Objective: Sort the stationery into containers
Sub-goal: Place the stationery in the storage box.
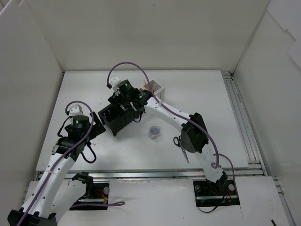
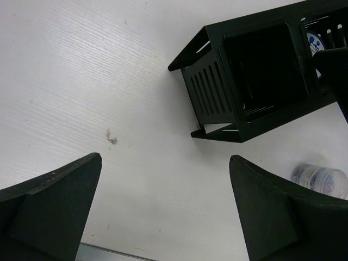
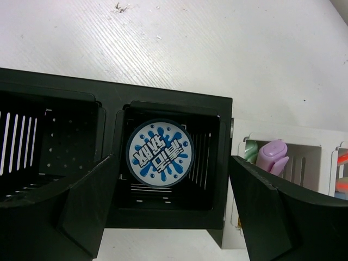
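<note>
The organiser is a joined row: two black compartments [image 1: 116, 121] and two white ones [image 1: 156, 89]. My right gripper [image 1: 123, 112] hovers open over a black compartment [image 3: 168, 204]. The blue tape roll [image 3: 159, 153] lies flat inside it, below my spread fingers and not held. The adjacent white compartment holds a pink marker [image 3: 272, 156] and a pale green eraser [image 3: 250, 149]. Orange pens [image 3: 341, 163] sit in the end one. The purple-lidded tub [image 1: 154, 132] stands on the table. Black-handled scissors [image 1: 181, 147] lie partly under my right arm. My left gripper [image 1: 97, 128] is open and empty over bare table, left of the end black compartment [image 2: 261, 76].
White walls enclose the table on three sides. A metal rail [image 1: 240, 122] runs along the right edge and another along the front edge [image 1: 141, 173]. In the left wrist view the tub [image 2: 321, 180] lies behind my right finger [image 2: 283, 217].
</note>
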